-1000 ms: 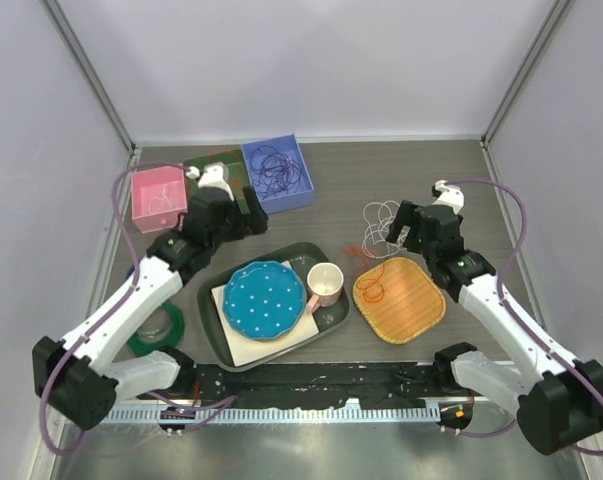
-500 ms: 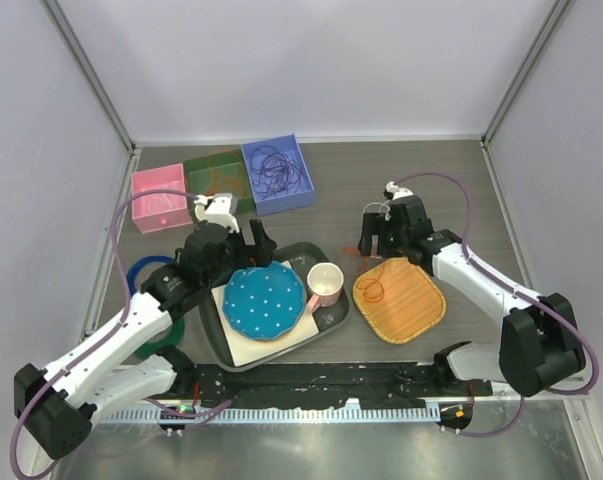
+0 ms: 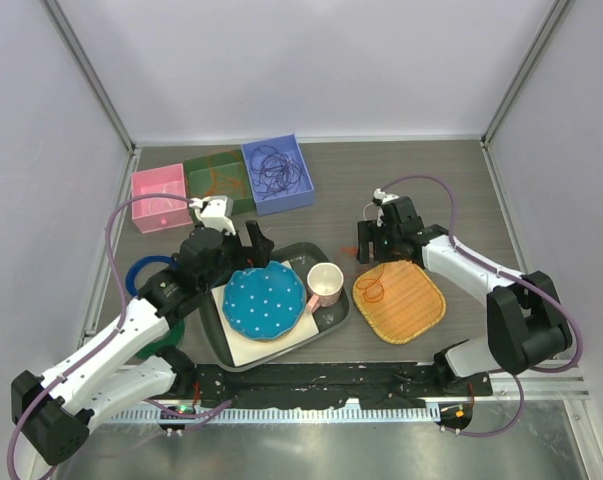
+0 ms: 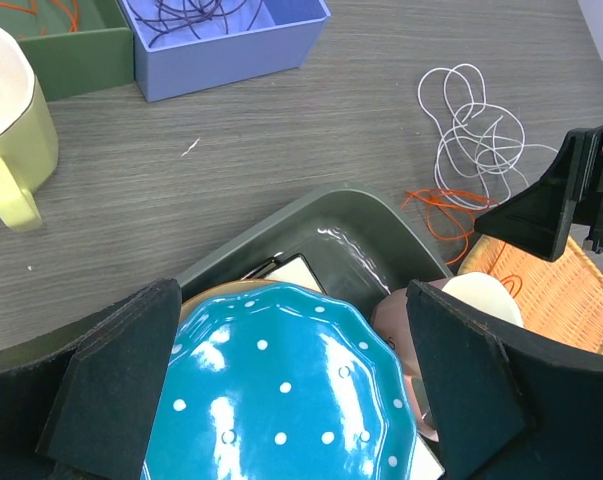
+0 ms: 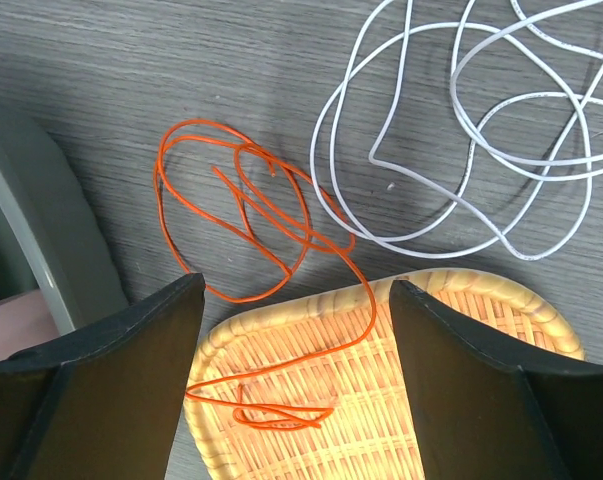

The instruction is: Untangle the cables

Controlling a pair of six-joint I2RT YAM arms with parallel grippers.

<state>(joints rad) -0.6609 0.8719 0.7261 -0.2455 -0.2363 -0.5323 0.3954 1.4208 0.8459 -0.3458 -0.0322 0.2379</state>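
No writing can be read in any of the three views. No brand, label or number is legible.

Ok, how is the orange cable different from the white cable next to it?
The orange cable is bright orange; the white cable is white. The orange cable trails onto the woven tray; the white cable's visible loops lie on the table. The white cable's loops are larger than the orange cable's. Both are thin, loosely looped and unheld.

White cable [image 4: 471, 135] loops lie flat at right. Orange cable [image 5: 316, 238], just nearer, trails onto wicker tray [image 3: 416, 305]. Purple cable [image 3: 276, 168] coils in far blue box [image 3: 286, 201].
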